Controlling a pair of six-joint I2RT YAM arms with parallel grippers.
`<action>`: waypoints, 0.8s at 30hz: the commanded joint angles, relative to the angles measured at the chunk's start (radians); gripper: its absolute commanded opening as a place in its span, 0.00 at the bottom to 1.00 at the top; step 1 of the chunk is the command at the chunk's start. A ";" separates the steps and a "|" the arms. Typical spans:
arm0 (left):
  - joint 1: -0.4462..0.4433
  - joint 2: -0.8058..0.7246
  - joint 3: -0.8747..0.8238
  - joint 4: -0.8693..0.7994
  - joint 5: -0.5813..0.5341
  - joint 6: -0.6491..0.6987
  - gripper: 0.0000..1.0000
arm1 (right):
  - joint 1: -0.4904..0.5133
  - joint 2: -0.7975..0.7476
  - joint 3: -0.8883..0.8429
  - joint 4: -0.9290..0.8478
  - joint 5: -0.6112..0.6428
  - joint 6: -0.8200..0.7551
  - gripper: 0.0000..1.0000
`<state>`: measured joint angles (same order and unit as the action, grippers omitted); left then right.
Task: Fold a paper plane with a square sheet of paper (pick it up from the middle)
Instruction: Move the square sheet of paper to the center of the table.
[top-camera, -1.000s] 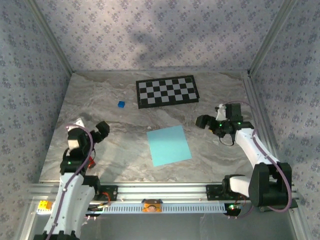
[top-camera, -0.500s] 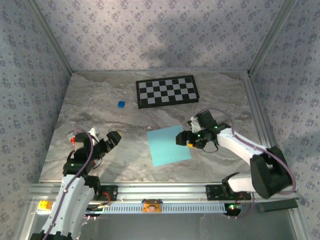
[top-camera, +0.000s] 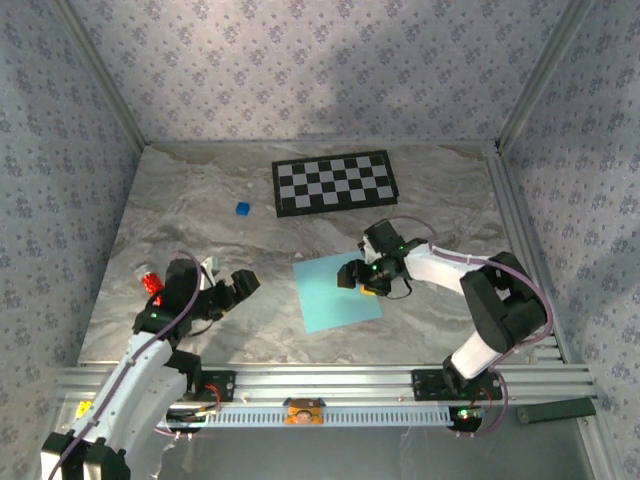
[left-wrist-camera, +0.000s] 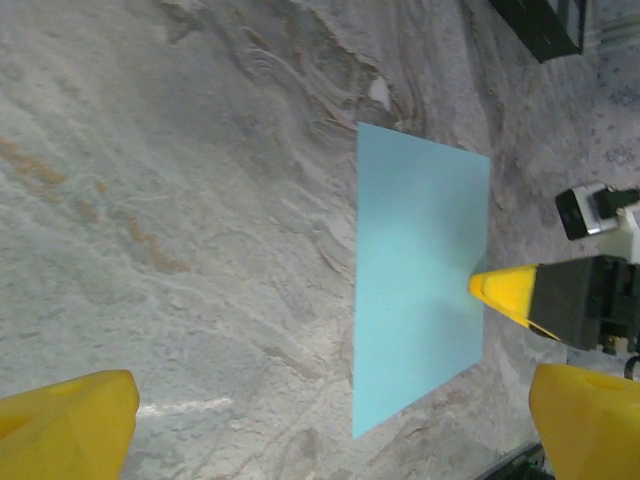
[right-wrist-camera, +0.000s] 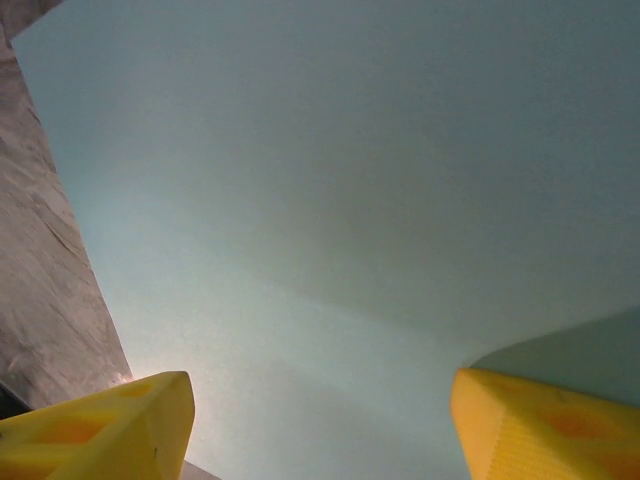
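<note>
Centre frame holds the thin light-blue square sheet of paper (top-camera: 332, 295), flat on the grey marbled tabletop (top-camera: 200, 230). Over its right part the right tool (top-camera: 357, 282) sits low, jaws partly apart, gripping nothing, likely to pinch the middle. Lower left, the left tool (top-camera: 238, 290) gapes, empty.

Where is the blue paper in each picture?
Top external: the paper lies near the middle, below the checkerboard.
Left wrist: the paper is right of centre.
Right wrist: the paper spreads across the top, above the yellow fingertips.
Shared landmark: the right gripper at the paper's right edge.
</note>
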<state>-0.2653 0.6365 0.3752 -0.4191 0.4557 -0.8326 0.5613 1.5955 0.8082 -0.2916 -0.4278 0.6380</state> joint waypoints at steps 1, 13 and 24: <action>-0.037 0.010 0.049 -0.002 -0.016 -0.006 1.00 | 0.034 0.034 -0.004 0.030 0.075 0.116 0.70; -0.168 0.216 0.190 0.009 -0.121 0.027 1.00 | 0.164 0.106 -0.026 0.276 0.134 0.478 0.70; -0.307 0.449 0.351 -0.022 -0.279 0.038 0.99 | 0.156 -0.207 0.085 -0.031 0.386 0.237 0.92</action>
<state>-0.5484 1.0370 0.6701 -0.4236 0.2409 -0.8047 0.7357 1.4940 0.8516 -0.1486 -0.2226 0.9627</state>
